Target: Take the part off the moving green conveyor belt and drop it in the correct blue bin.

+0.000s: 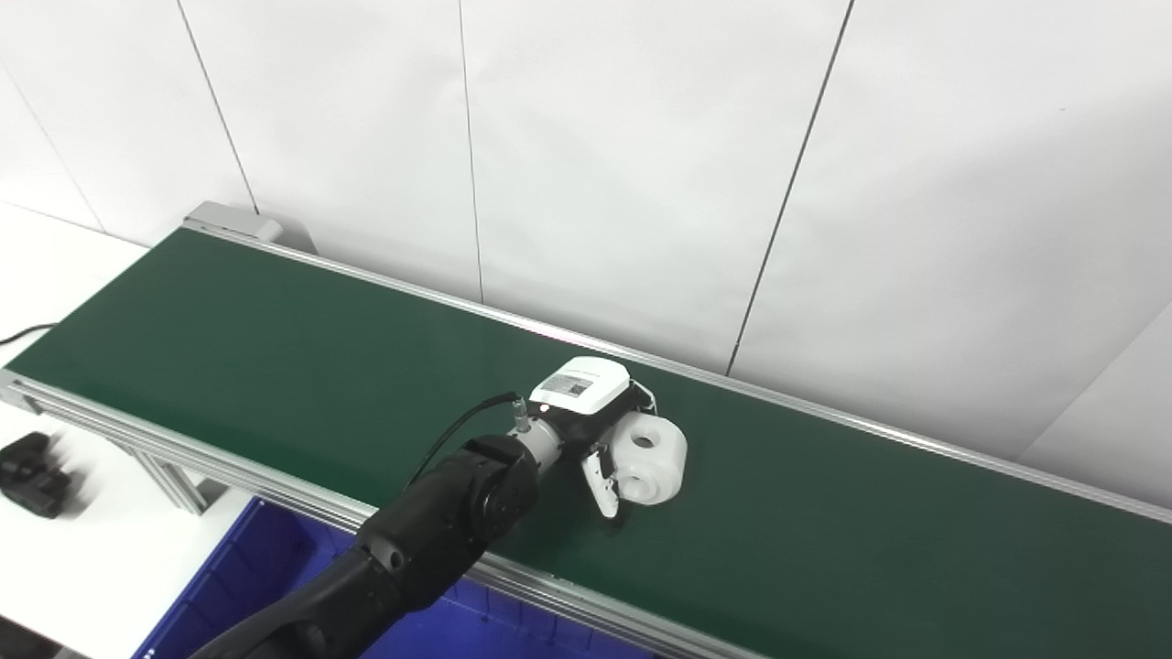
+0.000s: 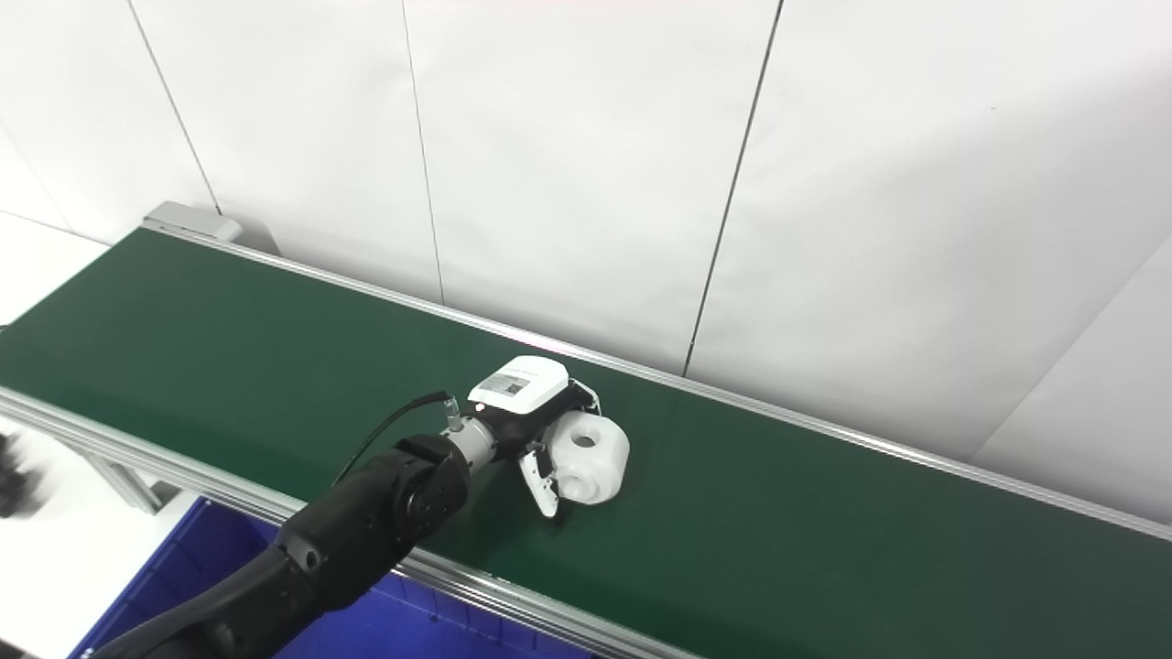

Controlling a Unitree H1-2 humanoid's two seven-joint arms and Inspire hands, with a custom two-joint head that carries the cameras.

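Left eye view and right eye view both looked down on a long green conveyor belt point(image 1: 275, 366) that ran diagonally from upper left to lower right, edged by aluminium rails and backed by a white panelled wall point(image 1: 641, 137). A single black arm came in from the lower left of each picture and reached out over the near rail to the middle of the belt. At its end, the left hand point(image 1: 595, 412) had its white back turned upward, with a small printed label on it, and a thin black cable point(image 1: 458, 426) looped up to the wrist.

The part point(image 1: 648, 456), a chunky white plastic piece with a round hole in its upper face, sat on the belt surface directly against that hand. The fingers point(image 1: 602, 478) were curled down along the part's near side and touching it, while the palm covered its rear edge, so the hand appeared closed around the part. The part's base looked to be resting on the belt.

Below the near rail, the blue bin point(image 1: 238, 586) showed at the bottom edge, partly hidden by the arm. A blurred black object point(image 1: 37, 471) lay on the white worktop point(image 1: 101, 567) at far left. No right hand appeared in either view.
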